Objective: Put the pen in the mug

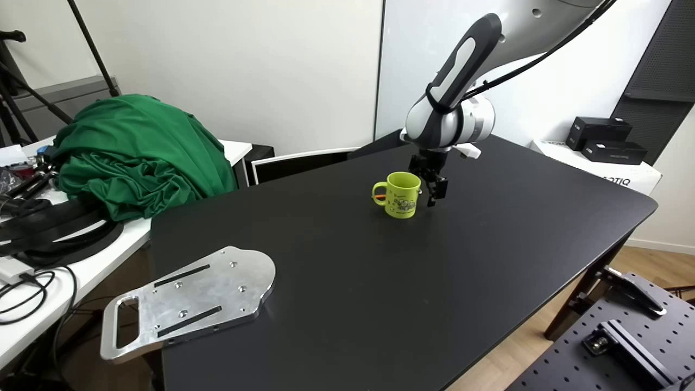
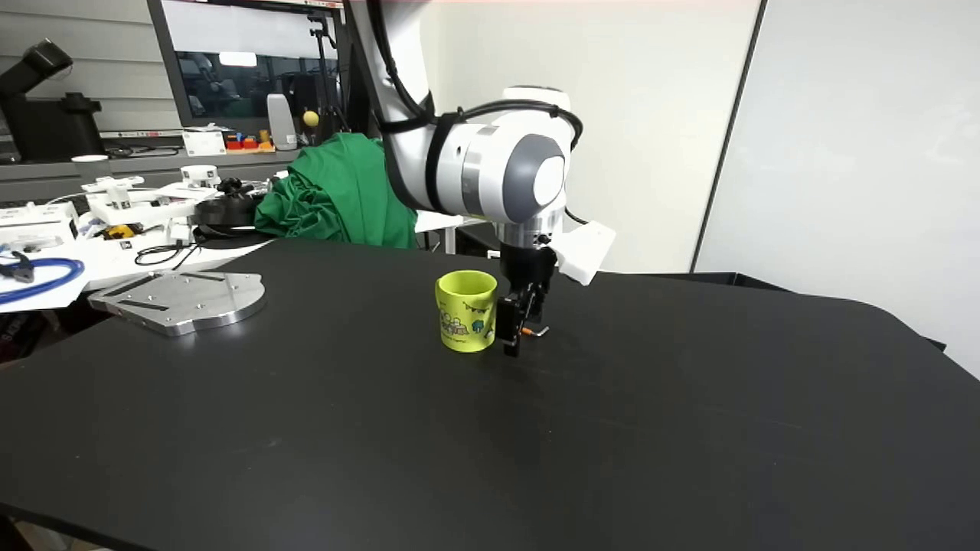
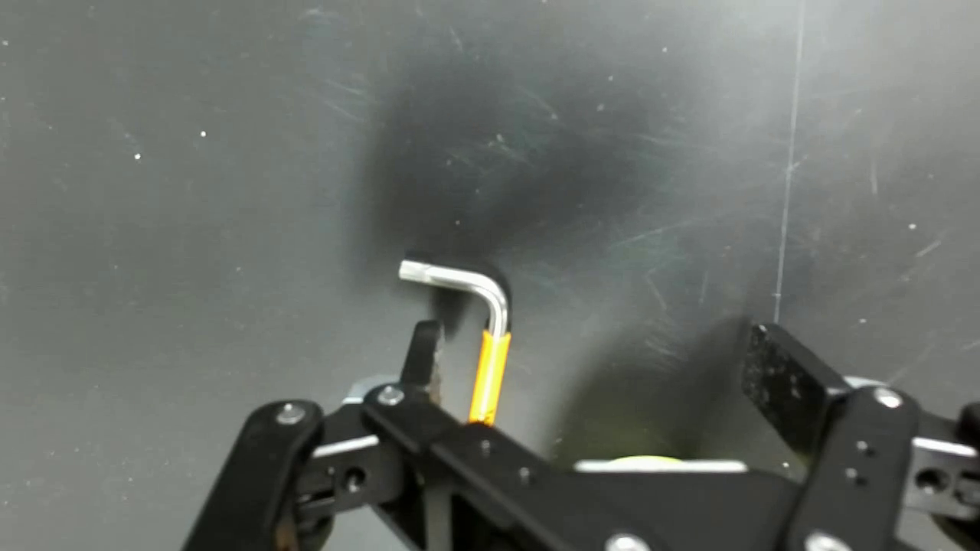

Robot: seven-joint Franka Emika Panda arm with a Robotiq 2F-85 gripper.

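Wrist view shows the pincer [image 3: 597, 337] spread wide over the black counter [image 3: 191, 268], its fingers [image 3: 788, 386] well apart and nothing in its grasp. Between them lies a bent metal Allen key [image 3: 490, 375] with an orange sleeve, nearer to one finger than to the other; the exact shape of its tip is too small to tell. No ordinary pen can be picked out in any view, so the key is probably what the task means by that word. It appears to lie on the counter, its sleeved length running out of sight beneath the pincer.

Both exterior views show the lime-green mug [image 1: 402, 195] upright on the counter, just beside the pincer; whether the two touch cannot be told. Nothing rises above the mug's rim, though the bottom of its inside is hidden.

Judged from this, the task is in its early part: the reach seems all but complete, and the grasp is yet to be made. What is left is to bring the fingers together on the key, lift it higher than the rim, carry it across, tip it upright and let it drop in. Since the key sits off-centre between the fingers, one finger will probably meet it well before the other.
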